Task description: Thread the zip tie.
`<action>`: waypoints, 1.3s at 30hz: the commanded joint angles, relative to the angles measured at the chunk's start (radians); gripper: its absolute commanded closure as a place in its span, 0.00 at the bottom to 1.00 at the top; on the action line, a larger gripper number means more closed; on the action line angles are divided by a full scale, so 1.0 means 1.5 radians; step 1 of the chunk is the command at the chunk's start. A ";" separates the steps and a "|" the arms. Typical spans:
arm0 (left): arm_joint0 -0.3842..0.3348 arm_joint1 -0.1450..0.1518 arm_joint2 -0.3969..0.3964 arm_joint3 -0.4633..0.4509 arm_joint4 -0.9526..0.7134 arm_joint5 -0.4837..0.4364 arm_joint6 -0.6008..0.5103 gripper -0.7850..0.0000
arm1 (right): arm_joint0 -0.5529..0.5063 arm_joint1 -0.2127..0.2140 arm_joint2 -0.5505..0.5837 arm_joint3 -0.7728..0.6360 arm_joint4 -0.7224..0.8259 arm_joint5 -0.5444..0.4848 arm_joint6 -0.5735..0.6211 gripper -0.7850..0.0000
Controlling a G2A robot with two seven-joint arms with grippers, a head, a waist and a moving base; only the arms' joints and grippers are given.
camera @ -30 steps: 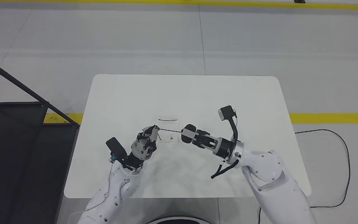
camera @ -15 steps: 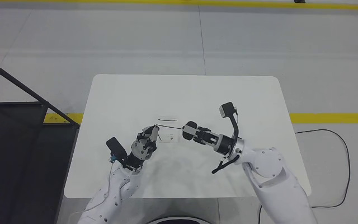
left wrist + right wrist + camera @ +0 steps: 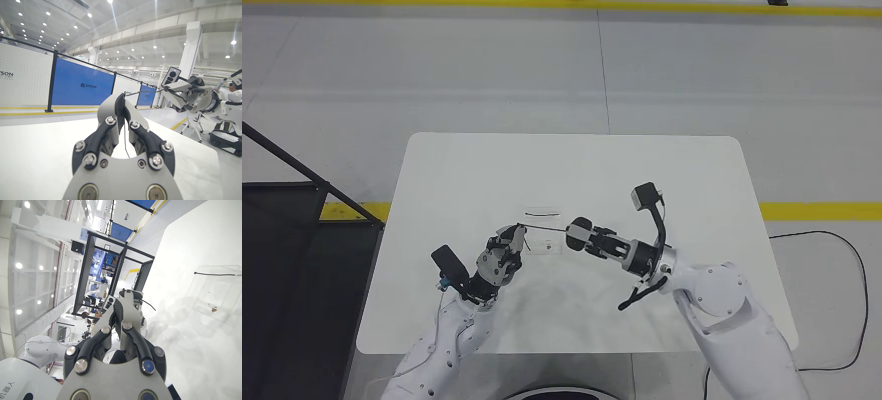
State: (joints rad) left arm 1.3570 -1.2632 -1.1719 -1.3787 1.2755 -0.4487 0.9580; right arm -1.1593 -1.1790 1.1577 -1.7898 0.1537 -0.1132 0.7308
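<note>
**Holding the zip tie aloft for threading**

Grips the zip tie above the desk at both ends: left hand clamped shut on one part, right hand clamped shut on the other, tips facing across a short gap. Likely lifts it clear so the tail can be aimed at the head's slot without dragging. Lets a slack length trail down between the left fingers. Leaves a second tie lying on top of a clear box nearby. Cannot tell whether threaded yet.

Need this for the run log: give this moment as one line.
left jaws: shut on zip tie | right jaws: shut on same tie | tie: straight between them, above table | spare zip tie: on clear stand
</note>
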 commanded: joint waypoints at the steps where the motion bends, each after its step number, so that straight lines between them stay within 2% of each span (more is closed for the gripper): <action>1: 0.000 0.000 0.000 0.000 0.000 0.000 0.000 1.00 | -0.001 0.000 0.001 0.000 0.001 -0.003 0.000 1.00; 39: 0.000 0.000 0.000 0.000 0.000 0.000 0.000 1.00 | -0.002 0.001 -0.001 0.000 0.003 -0.002 -0.003 1.00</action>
State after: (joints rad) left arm 1.3570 -1.2632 -1.1719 -1.3787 1.2755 -0.4487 0.9580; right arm -1.1630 -1.1772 1.1568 -1.7906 0.1585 -0.1166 0.7253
